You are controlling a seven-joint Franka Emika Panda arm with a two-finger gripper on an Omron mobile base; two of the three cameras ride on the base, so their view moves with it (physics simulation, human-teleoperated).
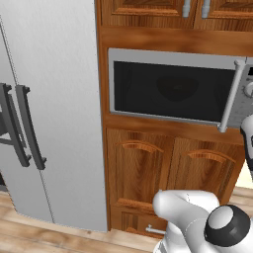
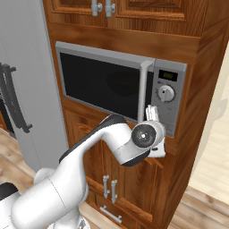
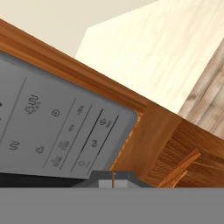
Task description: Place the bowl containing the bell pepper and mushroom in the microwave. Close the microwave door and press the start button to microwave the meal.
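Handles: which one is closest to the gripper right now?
The microwave door's vertical silver bar handle; the shut gripper sits just beside its lower end. The fridge handles and cabinet pulls lie farther off.

the wooden cabinet wall [image 2: 197,67] carries the microwave [image 2: 120,87] in its niche, standing on the plank floor [image 2: 210,179] beside the fridge [image 1: 54,99].
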